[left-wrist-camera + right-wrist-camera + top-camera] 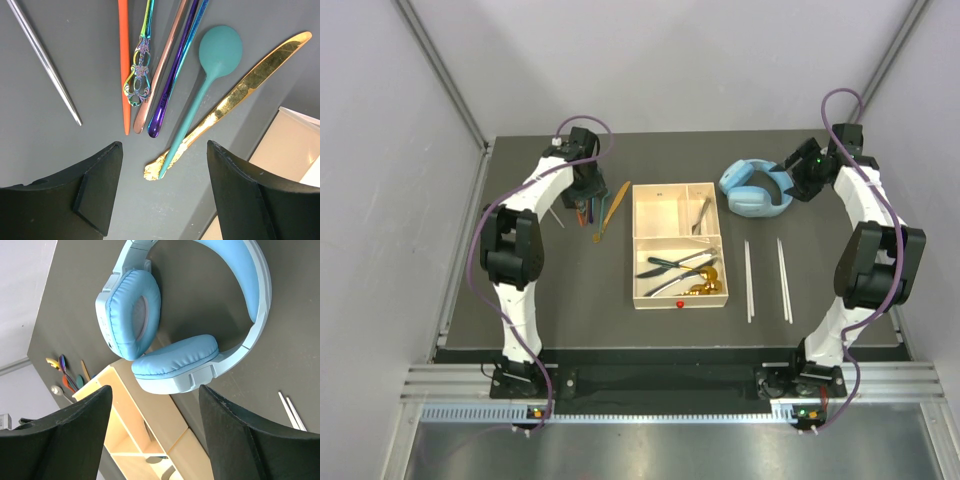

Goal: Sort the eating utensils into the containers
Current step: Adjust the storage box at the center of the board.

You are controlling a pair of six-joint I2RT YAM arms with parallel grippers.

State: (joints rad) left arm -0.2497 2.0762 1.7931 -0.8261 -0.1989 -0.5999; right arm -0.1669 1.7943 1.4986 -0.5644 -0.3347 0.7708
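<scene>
Dark grey counter (570, 300) boxed in by pale walls (380, 150), a cream tray (634, 250) at its centre holding dark cutlery (670, 266) and gold spoons (705, 286). Sorting looks partway done. Left fingers (97, 190), spread wide and empty, hover over loose utensils (170, 75) left of the tray; a teal spoon (220, 47) crossing a gold knife (250, 82) seems the next pick, needing a descent onto one handle alone. Right fingers (235, 440), also open and empty, hang above blue headphones (145, 315). Two pairs of chopsticks (749, 282) lie right of the tray

Top camera looks down over my whole table (570, 320); left wrist view sits close above utensils (165, 85), right above headphones (150, 315); both catch the tray (292, 140).
</scene>
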